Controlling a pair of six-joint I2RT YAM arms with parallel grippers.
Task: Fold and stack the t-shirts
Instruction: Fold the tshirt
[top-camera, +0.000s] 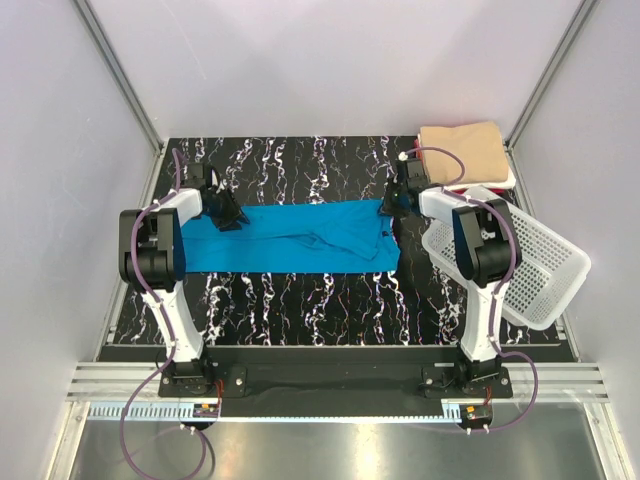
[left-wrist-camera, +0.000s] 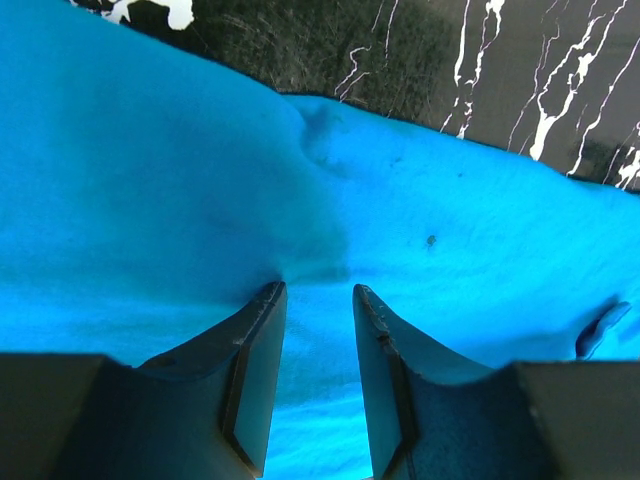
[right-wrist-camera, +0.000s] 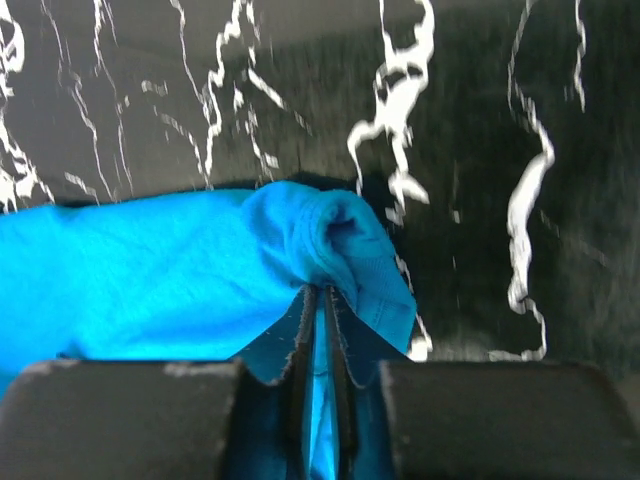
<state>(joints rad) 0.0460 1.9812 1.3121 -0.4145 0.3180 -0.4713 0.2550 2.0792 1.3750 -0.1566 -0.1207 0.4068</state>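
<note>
The right gripper (right-wrist-camera: 318, 295) pinches the right end of the blue shirt (top-camera: 300, 245); the left gripper (left-wrist-camera: 316, 288) rests on its left end, fingers apart.

**A Robot Test Cell, Not a Laundry Room**

I work in a lab rig. Plain pale wall panels (top-camera: 300, 60) box in my table (top-camera: 300, 300), which is topped in black marble-patterned sheet. Aluminium frame posts (top-camera: 120, 80) run up at 11 and 1 o'clock. My arm bases (top-camera: 190, 378) are bolted by a slotted metal rail (top-camera: 110, 382) at 6 o'clock, and purple cables (top-camera: 179, 170) trail along the arms. Folded t-shirts (top-camera: 460, 150) lie at 1 o'clock, with a white plastic basket (top-camera: 540, 260) at 3.
</note>
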